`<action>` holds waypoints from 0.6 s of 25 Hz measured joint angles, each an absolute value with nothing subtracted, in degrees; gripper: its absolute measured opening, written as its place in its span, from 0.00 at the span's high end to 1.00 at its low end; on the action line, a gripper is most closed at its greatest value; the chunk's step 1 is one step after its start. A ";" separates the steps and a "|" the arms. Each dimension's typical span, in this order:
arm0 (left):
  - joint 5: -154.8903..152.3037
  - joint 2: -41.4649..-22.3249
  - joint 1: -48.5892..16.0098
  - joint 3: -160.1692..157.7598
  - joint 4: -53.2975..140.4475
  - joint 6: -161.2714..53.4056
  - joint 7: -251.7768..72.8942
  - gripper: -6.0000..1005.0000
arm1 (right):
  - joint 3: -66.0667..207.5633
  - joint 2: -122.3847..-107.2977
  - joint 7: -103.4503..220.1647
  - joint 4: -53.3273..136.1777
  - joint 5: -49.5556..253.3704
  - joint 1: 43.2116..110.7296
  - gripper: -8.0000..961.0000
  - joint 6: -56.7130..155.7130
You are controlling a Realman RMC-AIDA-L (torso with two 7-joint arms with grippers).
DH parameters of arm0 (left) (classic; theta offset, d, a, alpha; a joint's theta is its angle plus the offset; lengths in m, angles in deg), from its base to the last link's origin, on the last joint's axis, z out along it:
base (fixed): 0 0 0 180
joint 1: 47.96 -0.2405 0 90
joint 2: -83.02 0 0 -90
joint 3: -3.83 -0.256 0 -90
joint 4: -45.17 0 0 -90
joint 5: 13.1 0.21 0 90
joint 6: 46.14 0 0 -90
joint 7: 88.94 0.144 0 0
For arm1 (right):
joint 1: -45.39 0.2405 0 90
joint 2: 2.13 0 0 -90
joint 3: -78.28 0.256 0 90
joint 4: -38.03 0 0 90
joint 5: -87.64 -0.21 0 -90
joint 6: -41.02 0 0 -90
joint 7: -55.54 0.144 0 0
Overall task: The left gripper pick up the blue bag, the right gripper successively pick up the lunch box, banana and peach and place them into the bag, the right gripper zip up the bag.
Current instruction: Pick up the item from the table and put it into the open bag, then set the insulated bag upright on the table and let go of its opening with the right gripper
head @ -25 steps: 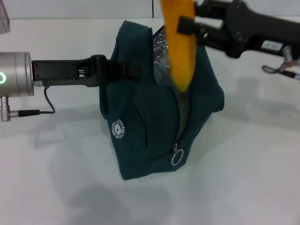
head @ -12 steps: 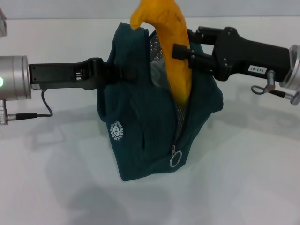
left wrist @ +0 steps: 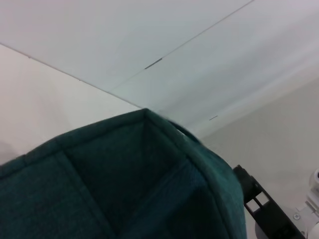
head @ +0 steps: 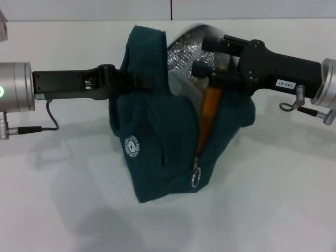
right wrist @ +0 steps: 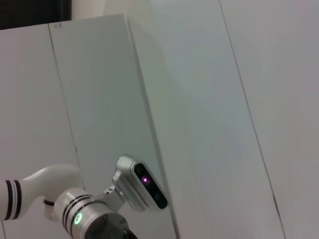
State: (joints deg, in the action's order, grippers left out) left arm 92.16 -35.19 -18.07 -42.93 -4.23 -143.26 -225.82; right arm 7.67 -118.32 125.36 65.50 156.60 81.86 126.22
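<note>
The banana [head: 210,113] — inside the blue bag [head: 157,157] — being released by the right end effector [head: 207,65].

My right gripper [head: 202,59] has come down from above the bag [head: 157,136] to its open mouth. The banana [head: 208,107], which stood tall above the rim, has sunk inside; only an orange strip shows through the zipper gap. The bag's right side bulges outward more.
</note>
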 joint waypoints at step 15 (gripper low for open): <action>92.19 -35.17 -18.54 -42.93 -4.23 -143.26 -225.34 0.96 | 15.79 -114.34 125.51 66.14 153.22 77.50 0.16 121.78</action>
State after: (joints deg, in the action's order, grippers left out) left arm 92.19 -35.17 -18.54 -42.93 -4.23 -143.26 -225.34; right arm 15.79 -114.34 125.51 66.14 153.22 77.50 121.78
